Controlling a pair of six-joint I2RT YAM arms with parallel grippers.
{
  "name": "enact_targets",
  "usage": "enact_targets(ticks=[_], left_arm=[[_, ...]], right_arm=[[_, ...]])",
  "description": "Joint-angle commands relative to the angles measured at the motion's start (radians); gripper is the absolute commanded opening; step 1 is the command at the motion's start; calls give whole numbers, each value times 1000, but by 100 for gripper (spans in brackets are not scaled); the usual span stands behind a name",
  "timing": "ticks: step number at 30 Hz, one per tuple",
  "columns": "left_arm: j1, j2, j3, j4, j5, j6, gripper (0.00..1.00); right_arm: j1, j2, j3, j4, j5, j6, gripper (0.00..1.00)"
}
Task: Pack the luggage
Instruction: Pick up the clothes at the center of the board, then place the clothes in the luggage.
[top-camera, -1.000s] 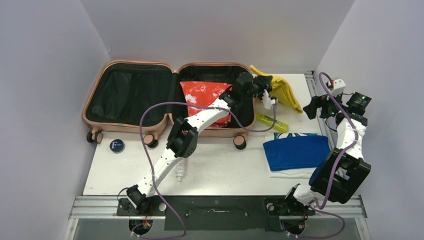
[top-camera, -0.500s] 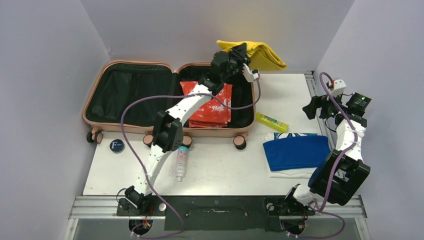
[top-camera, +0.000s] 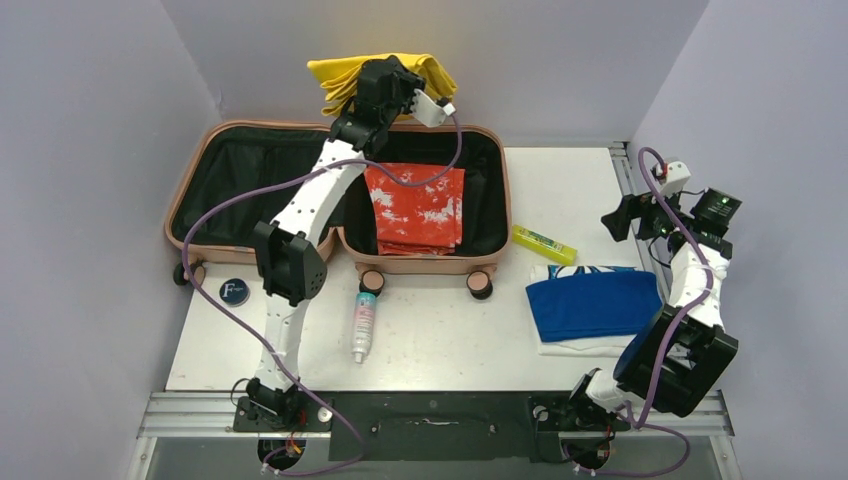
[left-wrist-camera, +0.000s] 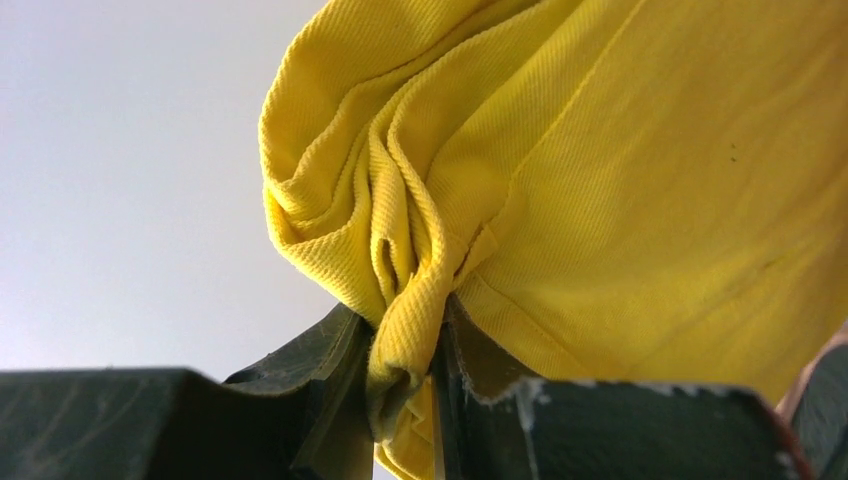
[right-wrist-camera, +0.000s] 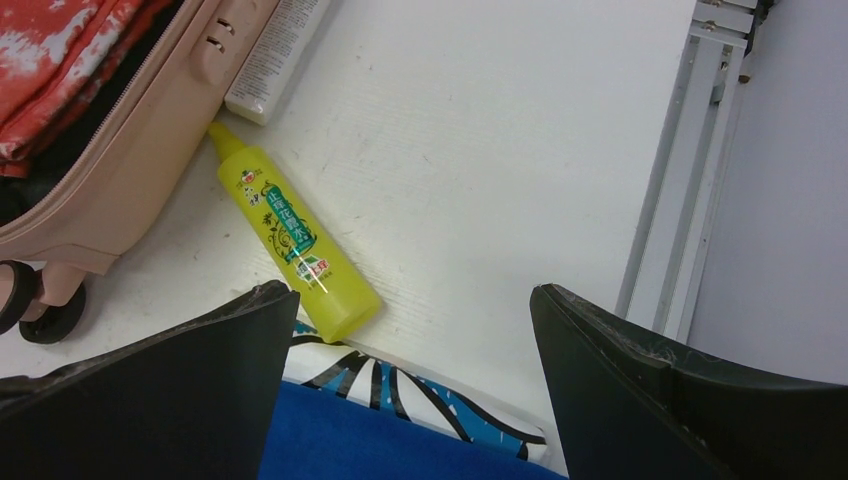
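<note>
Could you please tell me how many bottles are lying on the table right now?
2. A yellow bottle lies right of the luggage, beside the folded blue cloth; a clear bottle lies in front of the luggage. Others may be hidden.

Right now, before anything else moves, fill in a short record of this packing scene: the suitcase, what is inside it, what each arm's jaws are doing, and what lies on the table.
Suitcase: pink suitcase, open flat
Inside: red cloth in the right half
Left jaws: shut on a yellow cloth, held up over the suitcase's far side
Right jaws: open, holding nothing
On the table: yellow bottle, blue cloth, clear bottle, round tin
</note>
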Motion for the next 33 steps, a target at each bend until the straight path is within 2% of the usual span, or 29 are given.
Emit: enact_targets(ticks=[1,4,9,11,16,22,28,33], left_arm=[[-1,-173,-36,20,-61,88,0],[0,-196,-91,33,-70,90,0],[-21,-208,-34,-25,-68,53,0],[-40,-214,-30,-95,-81,33,0],[-69,-272,-273,-43,-156,27,0],[-113,-241,-349,-102,-267,-76,0],[-176,-137,-219,-300,-355,-214,0],[-210,-6,53,-482,-376,-320,0]], right_arm=[[-3,-50,-9,52,-56,17,90],[-3,-53,-17,59,-61,24,90],[-3,-50,-23,60,-58,27,90],[-3,-49,-25,63,-60,29,90],[-3,-48,-30,69,-71,36,90],[-4,-57,-28,57,-70,22,90],[-3,-47,-30,61,-79,30,90],[-3,-53,-35,59,-76,25,90]])
